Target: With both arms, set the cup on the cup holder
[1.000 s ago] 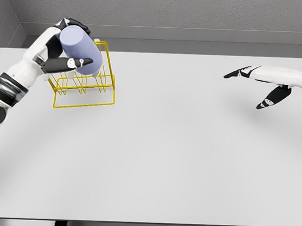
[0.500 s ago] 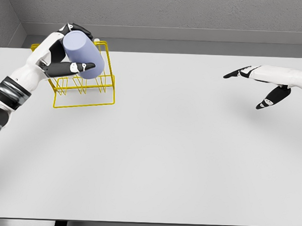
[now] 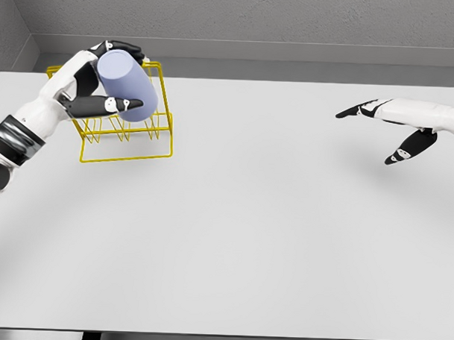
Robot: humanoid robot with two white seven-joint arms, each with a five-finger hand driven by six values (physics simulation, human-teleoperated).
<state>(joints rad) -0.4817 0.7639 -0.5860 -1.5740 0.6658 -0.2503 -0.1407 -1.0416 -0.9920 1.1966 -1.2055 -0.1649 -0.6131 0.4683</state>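
Observation:
A pale blue cup (image 3: pixel 127 83) is tilted over the yellow wire cup holder (image 3: pixel 158 137) at the table's far left. My left hand (image 3: pixel 111 76) is shut on the cup, thumb across its front and fingers curled over its top. The cup hides the holder's middle, so whether it touches the wires is unclear. At the far right, my right hand (image 3: pixel 381 129) hovers above the table with its fingers spread and nothing in them.
The white table (image 3: pixel 247 230) stretches wide between the two arms. A grey wall runs close behind the holder and along the left side.
The left hand has shifted the cup slightly up and right over the holder, then nearly stopped. The right arm has stayed in place.

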